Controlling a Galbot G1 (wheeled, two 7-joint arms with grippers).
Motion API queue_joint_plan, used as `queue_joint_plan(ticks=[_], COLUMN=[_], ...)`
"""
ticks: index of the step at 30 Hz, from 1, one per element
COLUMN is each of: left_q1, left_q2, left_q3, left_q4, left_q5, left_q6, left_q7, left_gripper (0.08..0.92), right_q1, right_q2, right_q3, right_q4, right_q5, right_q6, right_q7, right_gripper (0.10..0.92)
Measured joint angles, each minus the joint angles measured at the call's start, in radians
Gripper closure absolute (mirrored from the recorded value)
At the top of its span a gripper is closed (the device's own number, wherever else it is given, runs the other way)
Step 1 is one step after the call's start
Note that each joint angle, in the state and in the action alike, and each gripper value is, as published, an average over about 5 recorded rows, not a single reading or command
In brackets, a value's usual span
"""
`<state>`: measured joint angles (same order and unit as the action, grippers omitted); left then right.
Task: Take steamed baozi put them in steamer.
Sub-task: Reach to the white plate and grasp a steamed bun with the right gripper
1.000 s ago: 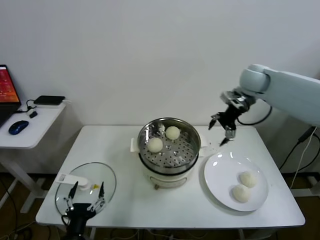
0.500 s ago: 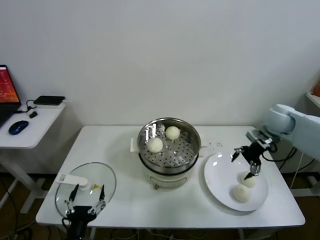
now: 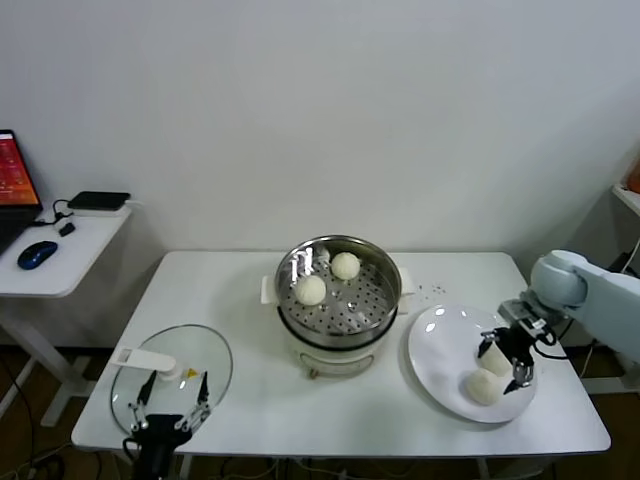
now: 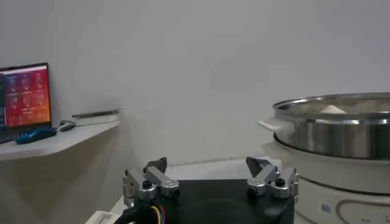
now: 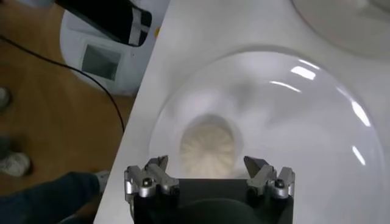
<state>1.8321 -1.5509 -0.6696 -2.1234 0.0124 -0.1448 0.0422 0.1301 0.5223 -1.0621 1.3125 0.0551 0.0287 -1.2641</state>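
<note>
The right gripper [image 3: 506,362] is lowered over the white plate [image 3: 440,350] near the counter's [image 3: 250,400] right edge. Its jaws are apart, straddling one steamed baozi [image 5: 209,148] without closing on it. A second baozi [image 3: 483,388] lies just beside it on the plate. Two more baozi [image 3: 311,290] rest in the steamer [image 3: 338,300] at the counter's centre. The left gripper [image 3: 168,412] is parked at the front left corner, jaws apart, over the glass lid [image 3: 205,350].
</note>
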Motion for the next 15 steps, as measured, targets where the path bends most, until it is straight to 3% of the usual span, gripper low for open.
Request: queue_joint_plan(ticks=[15], left_q1=[-0.001], left_q2=[0.000], left_q3=[-0.003], left_q4=[0.005], left_q5=[-0.005], left_q6=[-0.003], left_q7=[0.000], left_gripper=[0.177], right_q1=[-0.057], right_q2=[0.051], right_q3=[0.027], right_q4=[-0.044], right_q5=[-0.055], right_q6=[0.003], right_q7=[0.023], right_gripper=[0.203])
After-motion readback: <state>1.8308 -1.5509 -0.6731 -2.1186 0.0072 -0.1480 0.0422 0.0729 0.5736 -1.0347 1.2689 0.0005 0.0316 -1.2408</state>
